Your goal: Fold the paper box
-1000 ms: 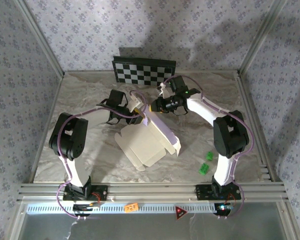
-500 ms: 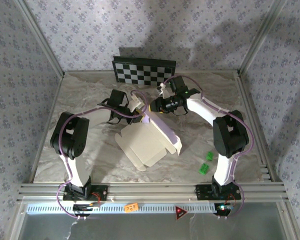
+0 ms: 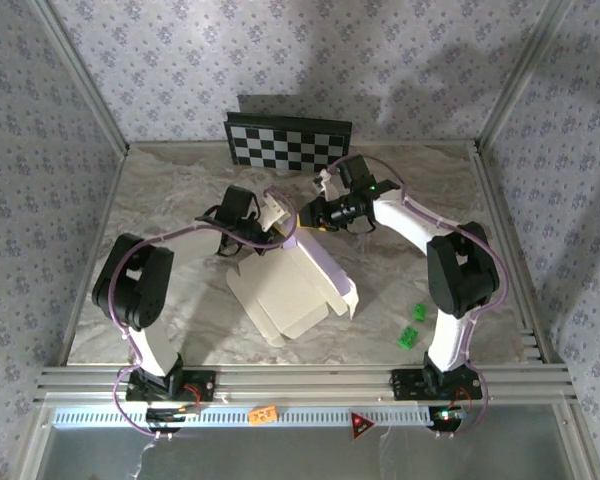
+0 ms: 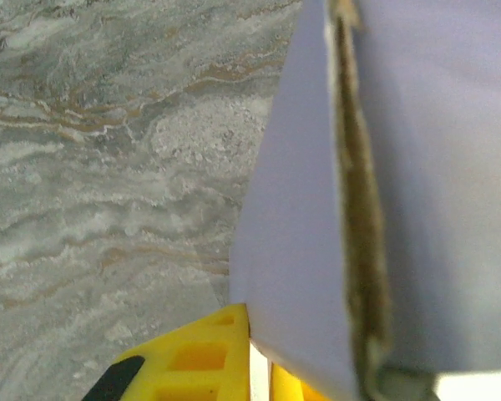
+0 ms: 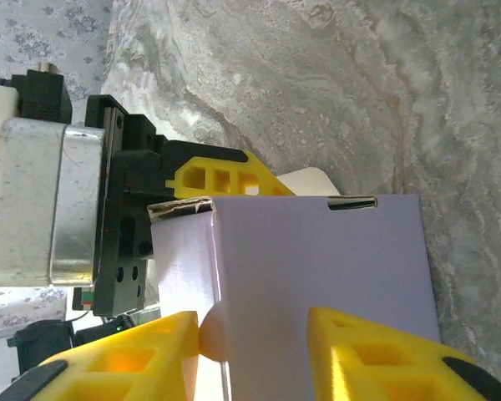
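Lavender cardboard was in front of both wrist cameras. The paper box [image 3: 290,288] lay in the middle of the marbled desk [image 3: 170,190], half raised. Its cream inner face pointed up, and its far wall stood between the two arms, on the near side of the checkerboard panel [image 3: 288,140].

Compared with one second earlier, the left arm had reached further toward the centre, and the left claw [image 3: 277,222] had closed. In the left wrist view its yellow fingers [image 4: 192,368] sat close together at the lower edge of a lavender flap, so I judged that it had taken hold of the raised wall. In the same time the right claw [image 3: 307,213] had opened a little. Its two fingers stood apart on both sides of a folded corner of that wall, and they did not seem to pinch it any more.

For the task this looked like a hand-over of the raised wall. The left side now kept it upright, and the right side was free to go and fold another flap. The fold was not yet locked and most of the cut-out was flat, so I judged the work to be only in its early half. Two small green pieces [image 3: 412,327] lay near the right arm's base, well apart from the box
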{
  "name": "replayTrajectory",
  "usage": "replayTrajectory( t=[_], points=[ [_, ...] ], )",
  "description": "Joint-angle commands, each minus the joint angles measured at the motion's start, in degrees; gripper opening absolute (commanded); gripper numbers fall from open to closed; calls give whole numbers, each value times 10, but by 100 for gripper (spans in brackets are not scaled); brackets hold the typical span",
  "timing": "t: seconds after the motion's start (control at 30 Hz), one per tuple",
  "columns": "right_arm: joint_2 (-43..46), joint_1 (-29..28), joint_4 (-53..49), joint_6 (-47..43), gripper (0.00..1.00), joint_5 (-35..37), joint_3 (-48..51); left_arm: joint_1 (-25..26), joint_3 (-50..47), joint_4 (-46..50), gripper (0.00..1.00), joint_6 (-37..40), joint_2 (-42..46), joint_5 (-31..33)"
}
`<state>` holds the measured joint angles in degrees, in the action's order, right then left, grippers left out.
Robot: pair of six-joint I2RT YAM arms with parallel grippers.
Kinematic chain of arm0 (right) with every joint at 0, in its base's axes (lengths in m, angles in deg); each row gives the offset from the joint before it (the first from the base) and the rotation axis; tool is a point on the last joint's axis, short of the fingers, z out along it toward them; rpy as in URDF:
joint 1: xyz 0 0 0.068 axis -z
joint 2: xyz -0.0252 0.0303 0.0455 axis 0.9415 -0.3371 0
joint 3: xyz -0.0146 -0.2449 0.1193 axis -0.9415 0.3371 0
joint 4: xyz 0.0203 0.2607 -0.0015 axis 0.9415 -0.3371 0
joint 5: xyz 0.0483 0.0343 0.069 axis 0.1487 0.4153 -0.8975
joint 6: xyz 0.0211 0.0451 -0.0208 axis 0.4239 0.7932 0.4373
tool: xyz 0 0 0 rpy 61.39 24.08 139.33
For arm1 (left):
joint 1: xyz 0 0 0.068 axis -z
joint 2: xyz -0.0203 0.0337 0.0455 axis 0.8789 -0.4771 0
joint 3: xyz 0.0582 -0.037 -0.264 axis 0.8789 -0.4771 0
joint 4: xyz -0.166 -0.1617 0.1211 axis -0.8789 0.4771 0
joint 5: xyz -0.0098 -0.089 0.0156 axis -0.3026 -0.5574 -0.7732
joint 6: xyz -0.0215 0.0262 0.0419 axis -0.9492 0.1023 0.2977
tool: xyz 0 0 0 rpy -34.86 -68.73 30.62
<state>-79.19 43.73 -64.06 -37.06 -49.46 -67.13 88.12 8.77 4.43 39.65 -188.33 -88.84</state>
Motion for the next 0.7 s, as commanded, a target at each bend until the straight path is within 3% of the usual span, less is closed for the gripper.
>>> replayTrajectory(
  t=[0.0, 0.2, 0.47, 0.67],
  points=[
    [-12, -10, -41, -1, 36, 23, 24, 16, -21, -24, 18, -34, 34, -14],
    [-18, -12, -37, -1, 33, 19, 28, 17, -37, -109, 27, -70, 24, -23],
    [-20, -12, -35, -4, 32, 14, 29, 18, -38, -190, 27, -122, -14, -23],
    [-19, -12, -35, 0, 32, 14, 29, 39, -60, -211, 11, -135, -7, 68]
  ],
)
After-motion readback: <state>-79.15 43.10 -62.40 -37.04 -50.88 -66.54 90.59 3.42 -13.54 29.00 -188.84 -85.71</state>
